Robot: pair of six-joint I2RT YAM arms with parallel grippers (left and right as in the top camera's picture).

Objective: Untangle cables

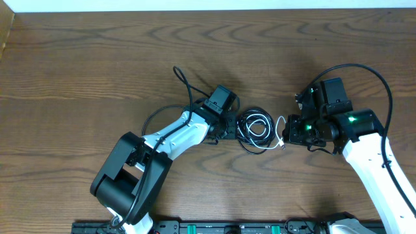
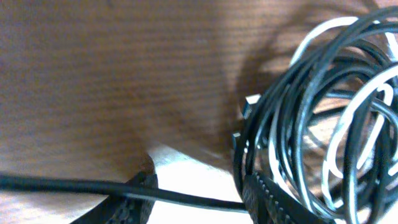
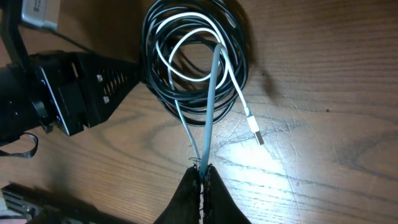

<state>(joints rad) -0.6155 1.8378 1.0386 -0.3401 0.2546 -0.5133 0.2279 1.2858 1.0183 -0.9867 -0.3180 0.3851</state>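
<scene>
The cables (image 1: 255,129) lie in one tangled coil of black loops and a white strand at the table's middle. My left gripper (image 1: 229,127) sits at the coil's left edge. In the left wrist view its jaws (image 2: 199,186) stand apart, a black cable (image 2: 74,185) crosses the gap, and the right finger (image 2: 273,202) rests against the coil (image 2: 323,124). My right gripper (image 1: 290,132) is just right of the coil. Its jaws (image 3: 202,169) are shut on the white cable (image 3: 211,106), whose plug end (image 3: 256,135) lies loose on the wood.
A thicker black cord (image 1: 184,83) loops from the left arm over the table, and another (image 1: 380,81) arcs over the right arm. A black rail (image 1: 227,227) runs along the front edge. The wooden table (image 1: 97,58) extends to the far wall.
</scene>
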